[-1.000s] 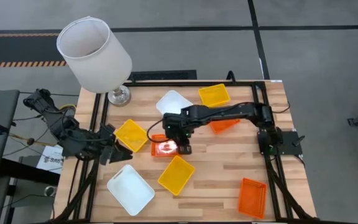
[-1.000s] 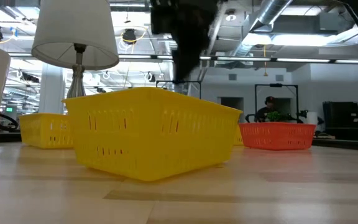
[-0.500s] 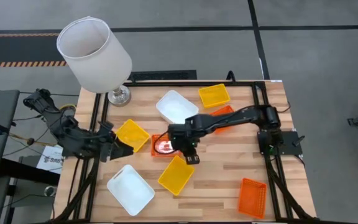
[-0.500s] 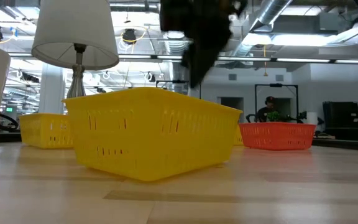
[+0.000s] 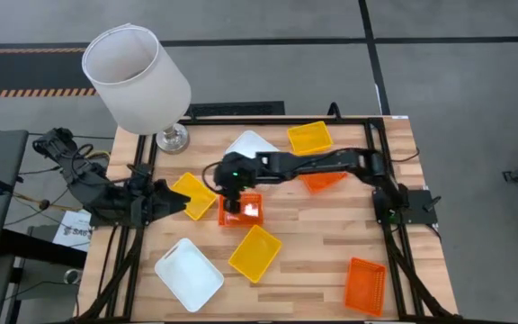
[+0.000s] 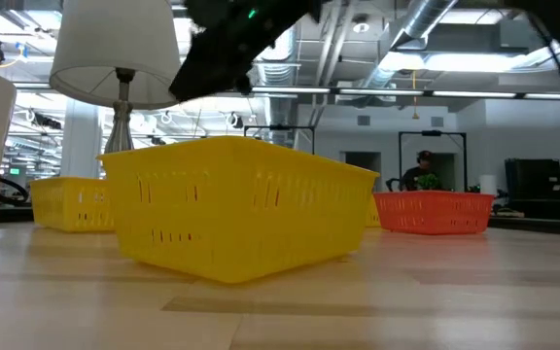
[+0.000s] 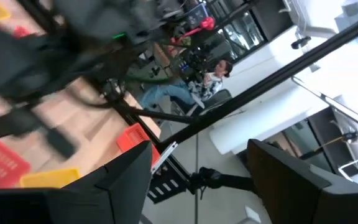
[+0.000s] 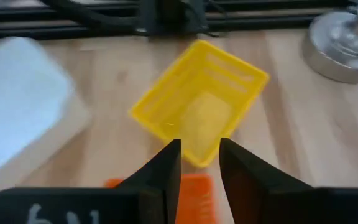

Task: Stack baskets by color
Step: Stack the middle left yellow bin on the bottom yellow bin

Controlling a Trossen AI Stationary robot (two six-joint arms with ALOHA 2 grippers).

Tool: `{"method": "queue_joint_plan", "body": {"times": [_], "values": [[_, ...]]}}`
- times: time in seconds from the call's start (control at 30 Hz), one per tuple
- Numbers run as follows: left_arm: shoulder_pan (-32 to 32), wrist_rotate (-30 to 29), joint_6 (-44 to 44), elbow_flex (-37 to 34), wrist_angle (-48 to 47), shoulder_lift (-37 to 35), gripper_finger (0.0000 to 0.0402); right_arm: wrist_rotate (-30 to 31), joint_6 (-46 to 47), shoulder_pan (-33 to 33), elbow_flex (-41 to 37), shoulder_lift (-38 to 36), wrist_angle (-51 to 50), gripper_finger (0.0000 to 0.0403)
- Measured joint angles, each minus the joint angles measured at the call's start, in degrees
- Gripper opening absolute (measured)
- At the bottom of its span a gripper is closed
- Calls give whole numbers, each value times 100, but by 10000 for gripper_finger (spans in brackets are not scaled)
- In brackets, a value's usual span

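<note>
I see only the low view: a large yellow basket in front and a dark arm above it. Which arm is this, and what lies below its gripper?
Observer: It is the right arm. The right gripper hangs over an orange basket near the table's middle.
Operator: Does it hold something?
Observer: No. In the right wrist view its fingers stand apart with nothing between them.
Operator: Where is the other arm?
Observer: The left gripper waits, open, at the table's left edge, close to a yellow basket.
</note>
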Motion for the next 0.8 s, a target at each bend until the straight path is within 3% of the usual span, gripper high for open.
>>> {"method": "queue_joint_plan", "body": {"times": [0.2, 0.43, 0.6, 0.8], "values": [[0, -174, 364, 0, -107, -205, 252, 138, 260, -221, 971, 965, -194, 131], [0, -238, 457, 0, -275, -347, 252, 138, 277, -366, 1799, 1721, -306, 192], [0, -329, 455, 0, -386, -342, 252, 91, 419, -406, 2109, 2162, -435, 236], [0, -331, 416, 0, -397, -342, 252, 68, 520, -406, 2138, 2334, -501, 241]]}}
